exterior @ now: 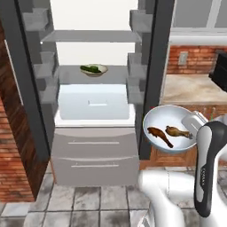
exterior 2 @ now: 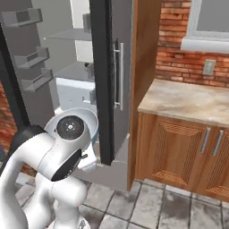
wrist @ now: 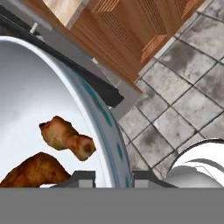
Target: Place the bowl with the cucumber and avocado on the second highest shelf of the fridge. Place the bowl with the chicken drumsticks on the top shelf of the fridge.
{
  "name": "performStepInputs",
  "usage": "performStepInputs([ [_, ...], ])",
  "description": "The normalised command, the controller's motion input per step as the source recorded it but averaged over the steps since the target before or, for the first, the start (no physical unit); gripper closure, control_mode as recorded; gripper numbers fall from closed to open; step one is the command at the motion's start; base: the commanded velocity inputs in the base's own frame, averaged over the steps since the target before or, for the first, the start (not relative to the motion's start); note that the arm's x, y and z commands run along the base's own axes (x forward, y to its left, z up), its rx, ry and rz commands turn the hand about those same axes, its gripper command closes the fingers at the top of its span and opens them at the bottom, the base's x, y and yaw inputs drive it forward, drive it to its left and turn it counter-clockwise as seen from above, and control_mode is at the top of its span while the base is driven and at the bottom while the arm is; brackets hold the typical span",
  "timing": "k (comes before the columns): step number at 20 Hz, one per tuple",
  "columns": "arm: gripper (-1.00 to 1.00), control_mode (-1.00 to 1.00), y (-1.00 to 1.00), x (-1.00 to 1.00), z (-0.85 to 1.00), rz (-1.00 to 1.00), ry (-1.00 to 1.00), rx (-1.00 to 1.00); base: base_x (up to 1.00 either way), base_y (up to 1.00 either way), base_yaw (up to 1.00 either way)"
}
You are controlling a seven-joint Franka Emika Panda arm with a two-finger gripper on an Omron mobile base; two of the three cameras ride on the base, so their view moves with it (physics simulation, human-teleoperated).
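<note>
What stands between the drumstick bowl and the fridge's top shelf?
Nothing visible. The door is open; the top shelf is bare. The bowl, gripped by the claw, hangs low, right of the opening.

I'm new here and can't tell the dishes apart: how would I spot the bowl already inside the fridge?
Find the tall open fridge with the pale interior and grey glass shelves. On the lower visible shelf, above the white drawer, sits a small pale shallow bowl. It holds green produce, while the larger bowl outside carries brown drumsticks.

A grey fridge shelf carries a bowl holding green produce.
</note>
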Motion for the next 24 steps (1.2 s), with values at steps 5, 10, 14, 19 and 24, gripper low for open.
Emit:
performStepInputs([
  [5,1.00,1.00,0.00,0.00,0.00,0.00,0.00,0.00,0.74,1.00,0.08],
  [10,1.00,1.00,0.00,0.00,0.00,0.00,0.00,0.00,1.00,0.96,-0.15],
  [14,1.00,1.00,0.00,0.00,0.00,0.00,0.00,0.00,0.89,0.52,-0.16],
  [19,1.00,1.00,0.00,0.00,0.00,0.00,0.00,0.00,0.60,0.00,-0.17],
  [24,1.00,1.00,0.00,0.00,0.00,0.00,0.00,0.00,0.49,-0.08,-0.19],
])
